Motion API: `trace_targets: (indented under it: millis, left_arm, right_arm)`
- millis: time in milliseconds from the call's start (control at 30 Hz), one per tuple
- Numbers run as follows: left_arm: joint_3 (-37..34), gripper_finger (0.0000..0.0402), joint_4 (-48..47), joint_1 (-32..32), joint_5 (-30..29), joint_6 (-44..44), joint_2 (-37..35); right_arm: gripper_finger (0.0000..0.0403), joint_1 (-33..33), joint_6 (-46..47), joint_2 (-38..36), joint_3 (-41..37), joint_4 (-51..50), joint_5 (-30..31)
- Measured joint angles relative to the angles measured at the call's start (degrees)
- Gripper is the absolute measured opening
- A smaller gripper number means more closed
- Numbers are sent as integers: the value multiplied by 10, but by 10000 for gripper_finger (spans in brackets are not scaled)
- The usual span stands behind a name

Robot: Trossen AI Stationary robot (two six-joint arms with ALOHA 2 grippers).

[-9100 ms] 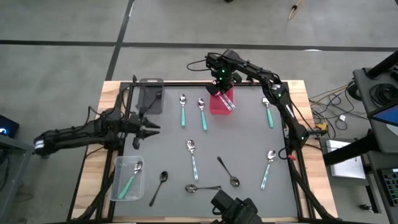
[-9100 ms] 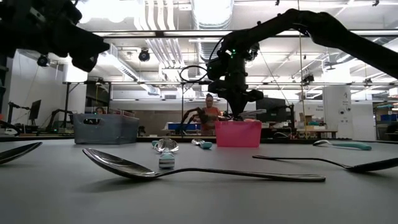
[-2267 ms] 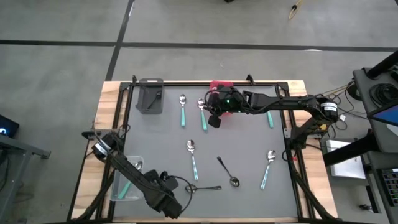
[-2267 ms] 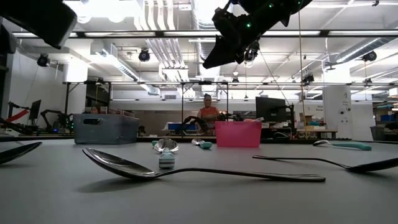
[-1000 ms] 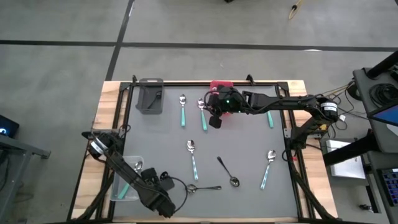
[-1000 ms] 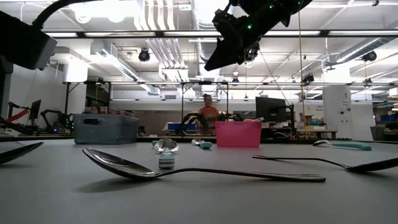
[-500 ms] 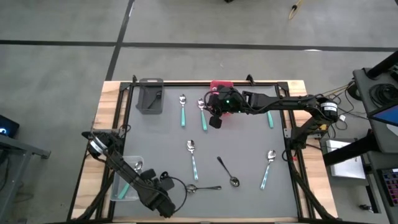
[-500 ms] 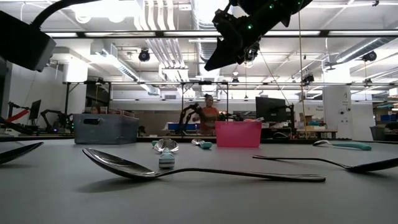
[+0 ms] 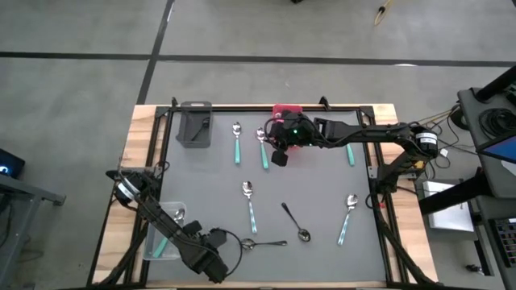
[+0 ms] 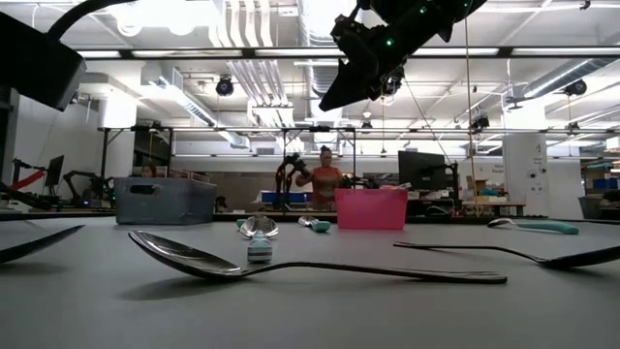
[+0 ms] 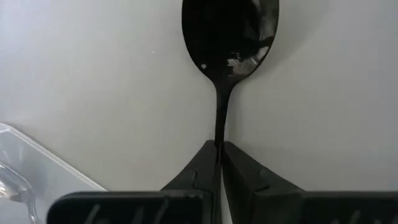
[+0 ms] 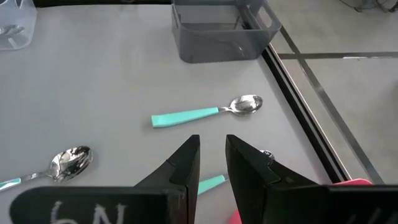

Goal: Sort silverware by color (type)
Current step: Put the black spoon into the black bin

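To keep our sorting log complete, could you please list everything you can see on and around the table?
Teal-handled spoons: five, spread over the table; at least one more in the clear bin.
Black spoons: three, near half of the table.
Grey bin: one, far left corner.
Red bin: one, far edge, middle.
Clear bin: one, near left corner.
Person: one, in the room behind.
Left claw: shut on a black spoon's handle.
Right claw: open, above the red bin.

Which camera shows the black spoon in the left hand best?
The left wrist view: the black spoon fills the picture, its handle pinched in the shut left hand. From above the arm hides it; the low view shows one dark spoon at the edge.
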Motion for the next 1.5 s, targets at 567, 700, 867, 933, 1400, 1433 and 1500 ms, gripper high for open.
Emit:
trace_targets:
  millis: [567, 700, 867, 933, 1400, 1433, 1500]
  left_arm:
    - [35, 0, -59, 19, -158, -19, -124]
    - [35, 0, -121, 54, -185, 4, -171]
    - [34, 0, -163, 129, -205, 85, -221]
    - [34, 0, -182, 167, -216, 124, -241]
    - [33, 0, -208, 473, -244, 397, -352]
    - [32, 0, -207, 497, -244, 415, -356]
    - [30, 0, -203, 547, -243, 453, -361]
  right_arm:
    - [68, 1, 17, -18, 0, -97, 0]
    - [68, 4, 21, -27, -2, -97, 0]
    - [68, 5, 16, -31, -7, -98, 0]
    - [68, 5, 15, -32, -11, -99, 0]
    - [68, 5, 9, -95, -49, -122, 0]
    - [68, 5, 5, -104, -54, -117, 0]
    - [68, 5, -4, -122, -64, -94, 0]
